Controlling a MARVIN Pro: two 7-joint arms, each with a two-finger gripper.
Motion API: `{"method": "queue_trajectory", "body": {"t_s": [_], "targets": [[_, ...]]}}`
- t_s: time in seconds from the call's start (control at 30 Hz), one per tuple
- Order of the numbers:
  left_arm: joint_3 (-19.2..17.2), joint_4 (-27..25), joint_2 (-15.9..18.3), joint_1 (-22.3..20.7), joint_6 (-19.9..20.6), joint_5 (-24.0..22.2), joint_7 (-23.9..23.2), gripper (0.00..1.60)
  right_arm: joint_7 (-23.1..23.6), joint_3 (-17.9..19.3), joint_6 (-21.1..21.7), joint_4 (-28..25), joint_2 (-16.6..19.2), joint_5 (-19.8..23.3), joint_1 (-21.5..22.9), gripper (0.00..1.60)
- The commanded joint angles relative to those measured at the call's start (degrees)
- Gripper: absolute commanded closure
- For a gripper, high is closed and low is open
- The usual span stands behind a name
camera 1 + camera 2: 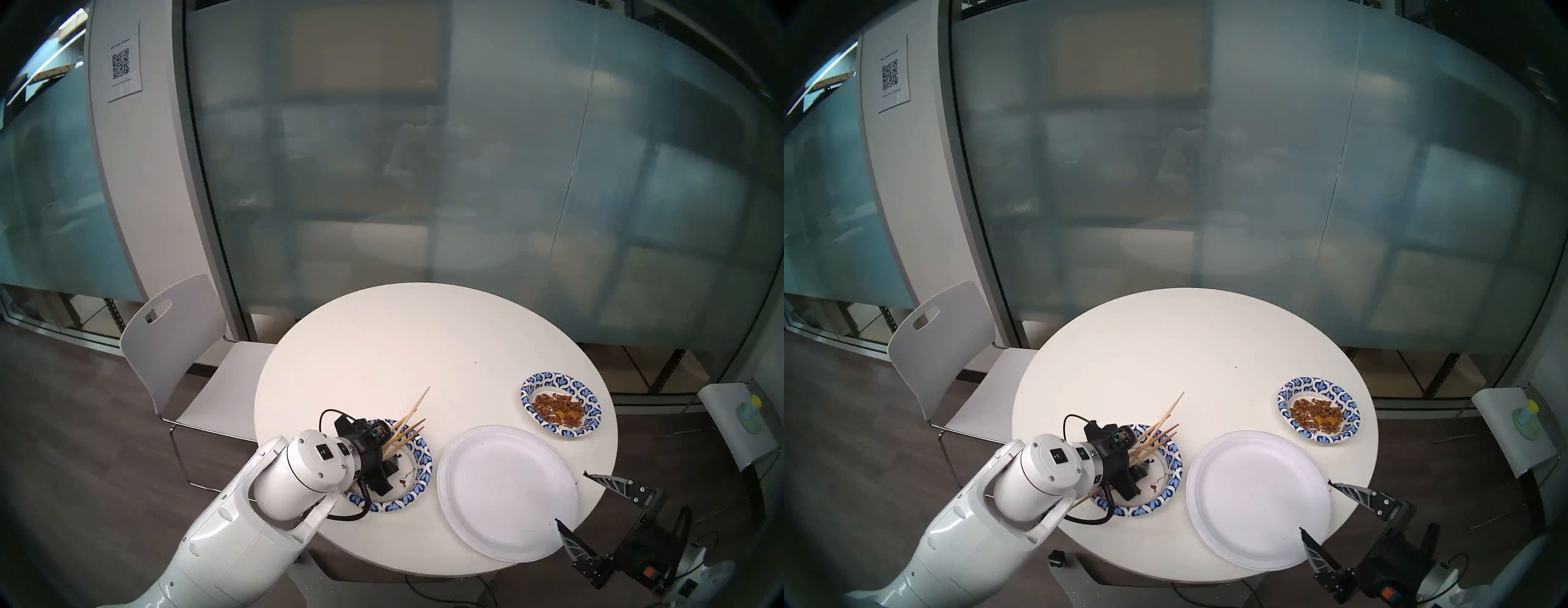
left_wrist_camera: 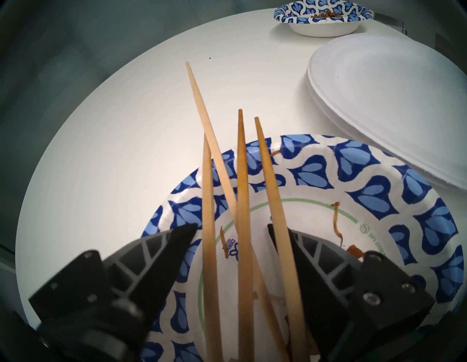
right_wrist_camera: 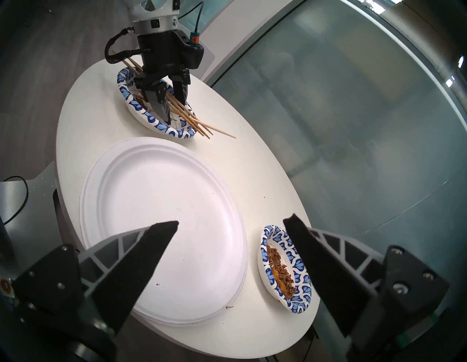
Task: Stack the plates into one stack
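Note:
Two large white plates [image 1: 505, 488] lie stacked at the table's front right. A blue-patterned plate [image 1: 418, 467] at the front left holds several wooden chopsticks [image 1: 409, 418] and sauce smears. My left gripper [image 2: 228, 230] hangs low over it, jaws open, straddling the chopsticks [image 2: 242, 177]. A second blue-patterned plate [image 1: 547, 378] with brown food scraps sits at the right rear. My right gripper [image 1: 572, 497] is open and empty at the white plates' right edge, and the right wrist view [image 3: 231, 221] shows it above them.
The round white table [image 1: 403, 339] reaches well beyond both arms. A white chair [image 1: 169, 339] stands at its left. A frosted glass wall runs behind. A small stand with a bottle [image 1: 751, 412] is at the far right.

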Motion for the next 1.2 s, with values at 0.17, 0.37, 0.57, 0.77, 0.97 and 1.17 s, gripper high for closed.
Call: {"method": "queue_trajectory", "body": {"t_s": [0.17, 0.37, 0.57, 0.77, 0.97, 1.17], "targets": [[0.6, -0.4, -0.1, -0.1, -0.7, 0.1, 0.3, 0.78, -0.3, -0.3, -0.1, -0.8, -0.2, 0.5, 0.3, 0.0], [1.0, -0.3, 0.0, 0.2, -0.8, 0.3, 0.8, 0.84, -0.4, -0.1, -0.4, -0.6, -0.5, 0.4, 0.4, 0.0], [1.3, -0.3, 0.1, 0.3, -1.0, 0.4, 1.1, 0.96, -0.3, -0.1, -0.6, -0.6, -0.6, 0.6, 0.3, 0.0], [1.6, -0.9, 0.2, 0.3, -0.6, 0.6, 1.1, 1.2, -0.2, -0.1, -0.7, -0.6, -0.6, 0.7, 0.2, 0.0], [1.7, -1.7, 0.5, 0.3, -0.5, 0.8, 1.2, 1.6, -0.1, -0.1, -0.8, -0.7, -0.6, 0.9, 0.0, 0.0], [1.7, -3.4, 0.8, 0.0, 0.2, 0.5, 0.4, 1.6, 0.0, -0.1, -1.0, -0.5, -0.3, 1.2, 0.1, 0.0]]}}
